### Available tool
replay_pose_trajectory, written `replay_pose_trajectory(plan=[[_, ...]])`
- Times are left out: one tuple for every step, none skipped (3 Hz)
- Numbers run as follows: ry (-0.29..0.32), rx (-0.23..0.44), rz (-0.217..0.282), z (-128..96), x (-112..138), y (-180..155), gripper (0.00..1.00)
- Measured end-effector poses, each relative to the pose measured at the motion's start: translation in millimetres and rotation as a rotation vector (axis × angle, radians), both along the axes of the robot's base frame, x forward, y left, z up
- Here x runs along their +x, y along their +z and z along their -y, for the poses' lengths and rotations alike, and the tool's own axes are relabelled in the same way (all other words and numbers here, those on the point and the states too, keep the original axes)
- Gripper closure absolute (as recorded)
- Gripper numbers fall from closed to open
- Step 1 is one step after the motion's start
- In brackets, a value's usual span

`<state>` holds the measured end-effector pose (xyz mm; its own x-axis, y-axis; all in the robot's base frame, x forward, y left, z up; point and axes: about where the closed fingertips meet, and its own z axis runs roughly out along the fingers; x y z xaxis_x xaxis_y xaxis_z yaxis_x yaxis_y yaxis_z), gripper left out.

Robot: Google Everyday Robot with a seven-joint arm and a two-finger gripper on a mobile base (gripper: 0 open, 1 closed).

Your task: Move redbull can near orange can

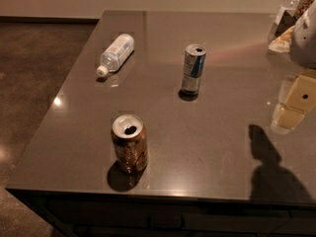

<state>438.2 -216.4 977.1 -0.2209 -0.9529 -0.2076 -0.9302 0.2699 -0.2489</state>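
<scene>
The redbull can (193,69) stood upright near the middle of the table (217,147), well apart from the orange can (129,143), which stood upright nearer the front edge. The gripper (300,97) hung at the right edge of the view, clear of both cans; it was fully open. The step in hand was judged to be the approach. 1 centred grasp, low on the slim body, would limit tipping.
</scene>
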Motion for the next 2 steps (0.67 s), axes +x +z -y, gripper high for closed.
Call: replay_pose_trajectory(plan=[[0.000, 0.000, 0.000, 0.0, 0.0, 0.0, 0.00], [-0.033, 0.018, 0.010, -2.7, 8.9, 2.0, 0.00]])
